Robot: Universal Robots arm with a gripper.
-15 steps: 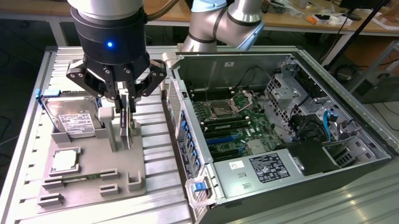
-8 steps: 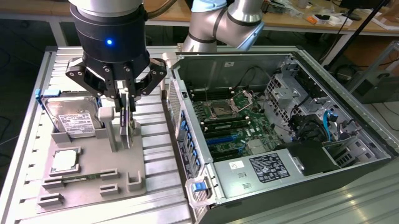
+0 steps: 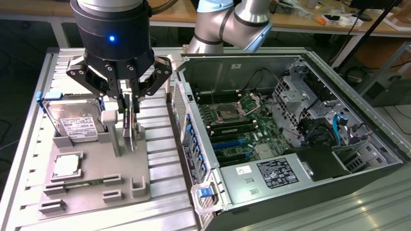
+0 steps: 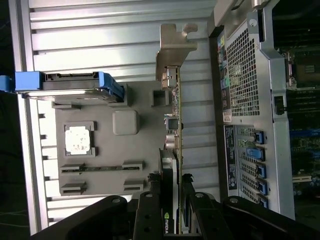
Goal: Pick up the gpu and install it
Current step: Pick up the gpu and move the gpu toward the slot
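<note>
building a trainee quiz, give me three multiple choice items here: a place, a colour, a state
1. Where is the gpu? A in the computer case B on edge in the grey tray C flat on the floor
2. What colour are the tabs on the hard drive? A blue B red C yellow
3. The hand is: A open above the hard drive B shut on a cable C shut on the gpu
Key: 1 B, it stands in the tray; 2 A, blue tabs show; 3 C, it clamps both card faces.
</note>
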